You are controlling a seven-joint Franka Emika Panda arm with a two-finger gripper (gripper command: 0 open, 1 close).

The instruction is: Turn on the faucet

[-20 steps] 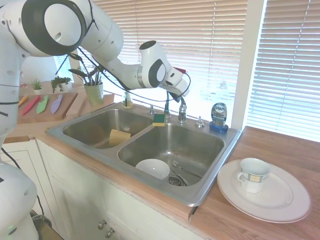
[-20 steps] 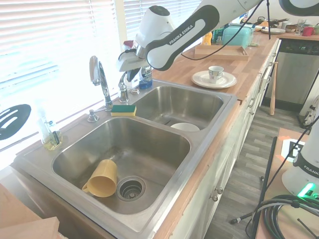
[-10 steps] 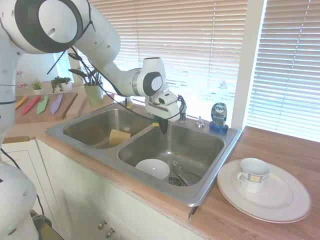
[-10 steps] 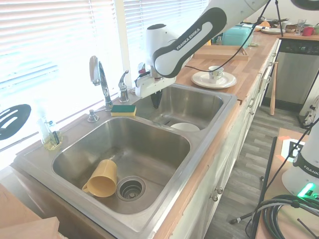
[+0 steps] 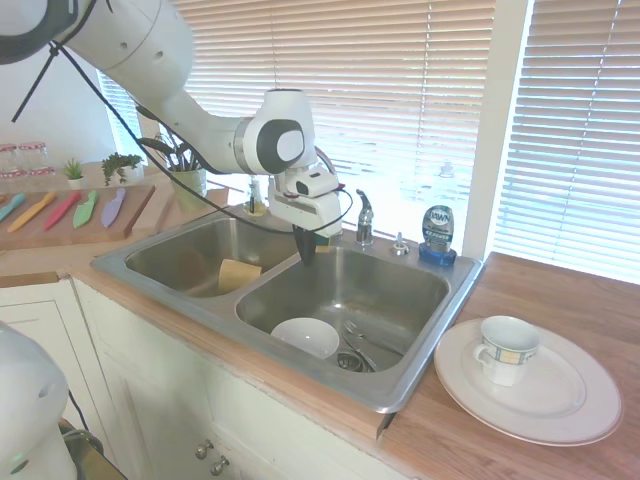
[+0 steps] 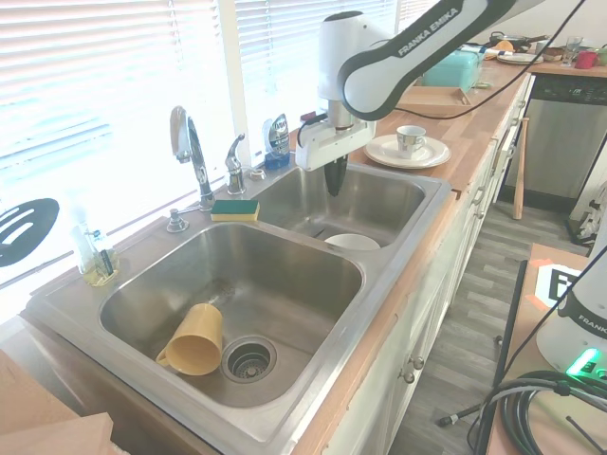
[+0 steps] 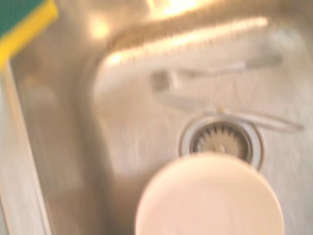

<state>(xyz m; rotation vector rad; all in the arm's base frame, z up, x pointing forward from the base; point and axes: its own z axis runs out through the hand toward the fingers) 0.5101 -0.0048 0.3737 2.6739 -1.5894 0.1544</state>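
The gripper (image 5: 306, 256) has been drawn away from the faucet's lever handle (image 5: 364, 205), beside which it was seen a second ago, and is now pointed down over the right sink basin (image 5: 400, 275). The handle, earlier hidden behind the wrist, is left exposed and clear of the fingers. The arm's forearm has been swung out over the sink's front.

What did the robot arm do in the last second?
The gripper left the faucet lever, swung down and away, and now hangs over the basin holding the white bowl. It grasps nothing. Sponge, yellow cup and soap bottle stayed put.
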